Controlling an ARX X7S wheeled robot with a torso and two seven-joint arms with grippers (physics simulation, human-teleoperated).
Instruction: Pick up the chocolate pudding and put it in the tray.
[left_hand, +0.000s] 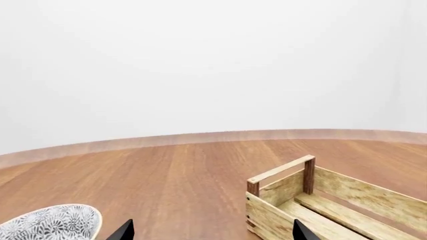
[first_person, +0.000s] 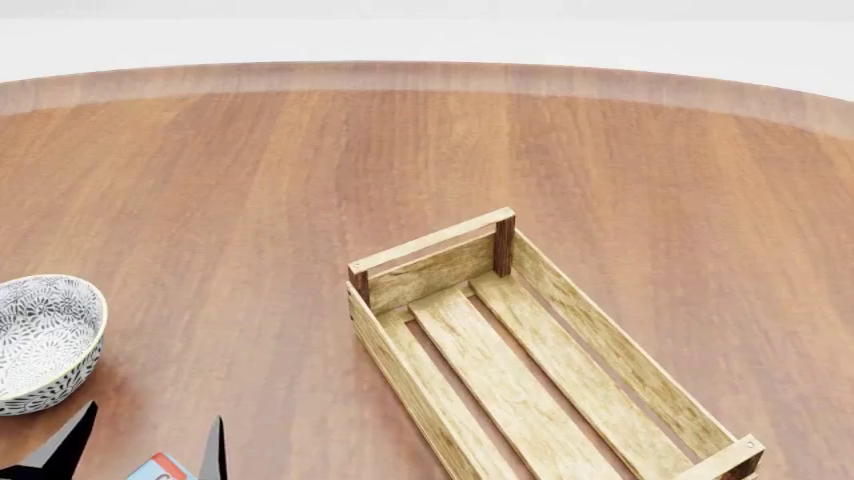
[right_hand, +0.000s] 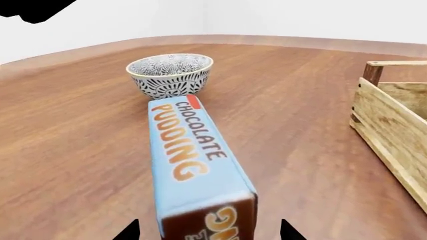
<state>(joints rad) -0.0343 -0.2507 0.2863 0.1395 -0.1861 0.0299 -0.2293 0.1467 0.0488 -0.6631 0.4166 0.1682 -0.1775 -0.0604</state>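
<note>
Light-blue cardboard fills the nearest part of the right wrist view: one chocolate pudding (right_hand: 193, 175) carton stands on its long narrow side on the wood, its orange lettering up and its dark brown end facing the camera. The right gripper (right_hand: 210, 231) straddles that near end with jaws spread wide, a black fingertip on each side and neither touching the carton, so it holds nothing. In the head view only a corner of the carton (first_person: 160, 468) shows at the bottom edge, between the two black fingers (first_person: 214, 450) there. The left gripper (left_hand: 213, 231) shows only two dark tips set wide apart, with nothing between them. Beyond the carton's far end, just beside it, stands one grey-white patterned bowl (right_hand: 170, 74). One tray (first_person: 527, 355) of pale wood, with a slatted floor, low plank walls and a bar handle at each end, sits well to the right of the carton and bowl, with nothing in it. All three things rest on one broad round table (first_person: 267, 180) of reddish-brown wood with a lighter rim. Behind it the room is plain white.
</note>
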